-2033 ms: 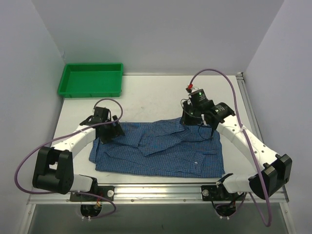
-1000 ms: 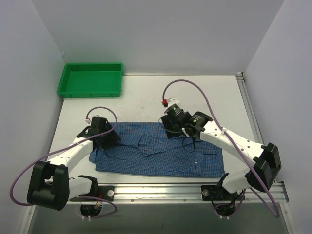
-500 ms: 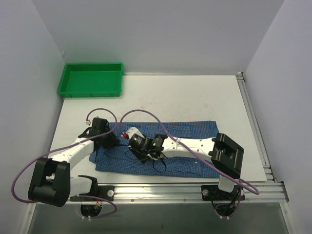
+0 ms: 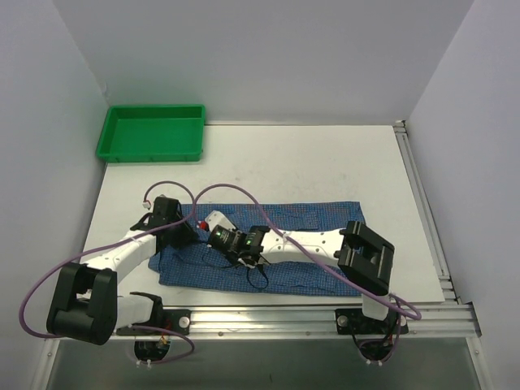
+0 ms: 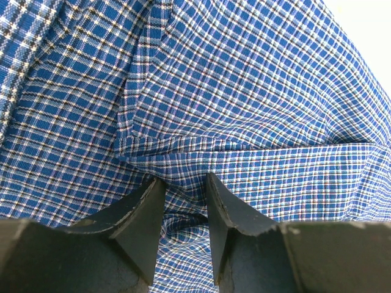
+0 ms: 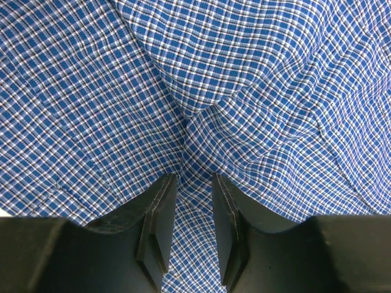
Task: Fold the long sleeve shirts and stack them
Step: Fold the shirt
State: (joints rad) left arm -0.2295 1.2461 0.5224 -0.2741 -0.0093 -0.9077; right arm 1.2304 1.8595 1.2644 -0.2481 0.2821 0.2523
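The long sleeve shirt [image 4: 313, 213], blue fine-checked cloth, lies spread flat across the near half of the table. My left gripper [image 4: 185, 236] presses down on its left end. In the left wrist view its jaws [image 5: 183, 180] stand narrow, with a puckered fold of the shirt [image 5: 256, 91] lying between them. My right arm reaches far left across the shirt, and its gripper [image 4: 218, 238] sits just right of the left one. In the right wrist view that gripper [image 6: 192, 178] is slightly open at a raised ridge of the cloth [image 6: 256, 73].
A green plastic tray [image 4: 150, 132] stands at the back left corner of the white table [image 4: 325, 162]. The right arm's body and purple cable [image 4: 268, 213] lie low over the shirt's middle. Walls close in on three sides.
The right arm swung from the shirt's upper middle far to the left and stopped beside the left gripper. The left gripper narrowed onto cloth. The shirt's upper part now lies flatter.
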